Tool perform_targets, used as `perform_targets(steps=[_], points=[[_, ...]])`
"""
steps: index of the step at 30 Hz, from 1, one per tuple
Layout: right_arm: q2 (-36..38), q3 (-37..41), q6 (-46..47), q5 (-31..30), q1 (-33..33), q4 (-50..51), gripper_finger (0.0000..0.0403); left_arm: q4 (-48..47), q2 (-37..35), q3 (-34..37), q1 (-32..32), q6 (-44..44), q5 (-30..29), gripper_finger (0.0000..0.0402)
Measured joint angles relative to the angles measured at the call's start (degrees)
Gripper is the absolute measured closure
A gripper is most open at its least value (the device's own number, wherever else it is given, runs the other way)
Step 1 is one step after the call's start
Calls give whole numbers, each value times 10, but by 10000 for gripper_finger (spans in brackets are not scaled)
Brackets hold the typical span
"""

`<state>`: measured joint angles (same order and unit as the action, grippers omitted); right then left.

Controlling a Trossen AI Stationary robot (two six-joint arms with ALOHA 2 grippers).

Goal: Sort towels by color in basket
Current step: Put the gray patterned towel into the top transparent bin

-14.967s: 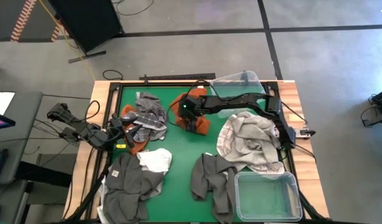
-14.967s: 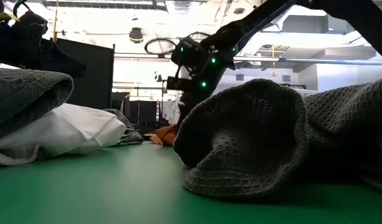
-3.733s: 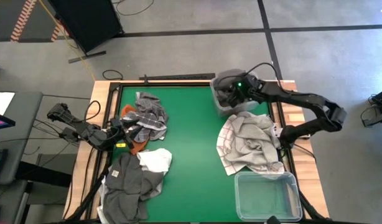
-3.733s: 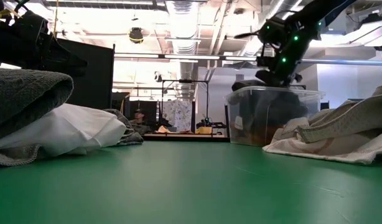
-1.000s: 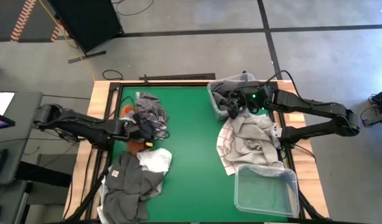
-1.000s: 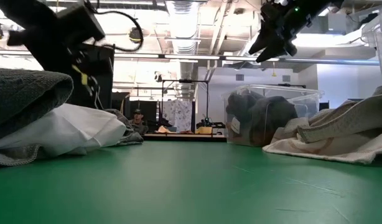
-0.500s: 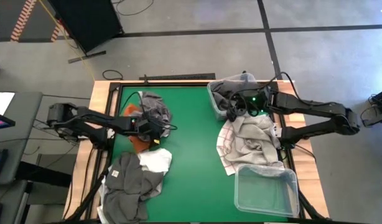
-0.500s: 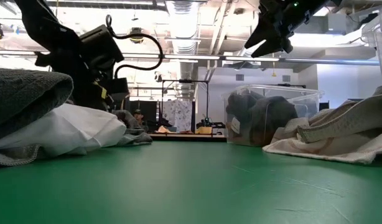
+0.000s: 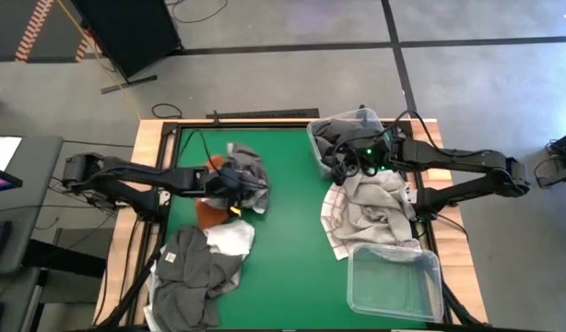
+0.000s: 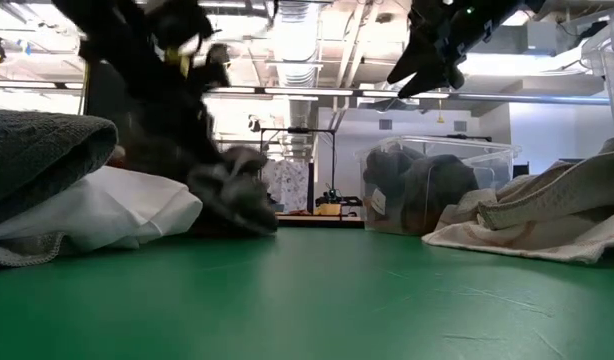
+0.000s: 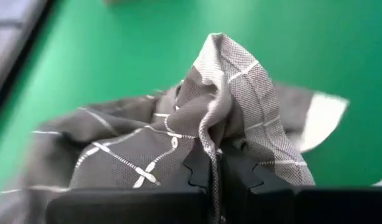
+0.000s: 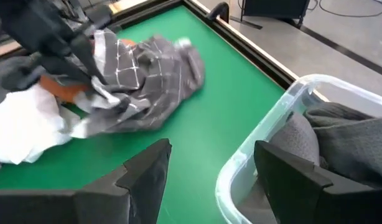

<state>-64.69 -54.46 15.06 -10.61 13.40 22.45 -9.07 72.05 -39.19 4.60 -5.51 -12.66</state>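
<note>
Left wrist view: your left gripper (image 11: pixel 214 171) clenches a raised fold of soft, limp plaid towel (image 11: pixel 178 143); high view: right gripper (image 9: pixel 341 166), upper right, stands released.

Left arm stretches inward across the table, its left gripper (image 9: pixel 229 187) pinched tight, fingertips (image 11: pixel 206 169) pressed together on cloth. Right arm reaches in from the other side, right gripper (image 12: pixel 211 168) hanging with fingers spread wide.

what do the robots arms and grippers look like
Both arms are slim, dark and jointed, with black cables looping along them. The right arm's wrist shows small green lights beside the right gripper, whose two flat black fingers taper to angled tips. The left gripper has black fingertips with toothed, notched inner edges.
</note>
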Motion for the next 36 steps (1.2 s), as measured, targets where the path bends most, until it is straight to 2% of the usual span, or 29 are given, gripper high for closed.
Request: perform_targets(steps=[8, 12, 16, 24, 30, 36], points=[[0, 0, 0, 0, -19, -4, 138, -69, -106, -68, -15, -10, -2, 395], [0, 0, 0, 0, -27, -8, 138, -69, -156, -76, -15, -12, -1, 395], [0, 0, -1, 0, -31, -21, 138, -44, -190, -77, -15, -14, 28, 396], [1, 0, 0, 0, -33, -25, 138, 21, -191, -77, -15, -39, 47, 396], [1, 0, 0, -2, -41, -17, 138, 113, -167, -77, -15, -75, 45, 396], [-9, 0, -24, -16, -32, 61, 138, 139, -166, -77, -15, -99, 39, 396]])
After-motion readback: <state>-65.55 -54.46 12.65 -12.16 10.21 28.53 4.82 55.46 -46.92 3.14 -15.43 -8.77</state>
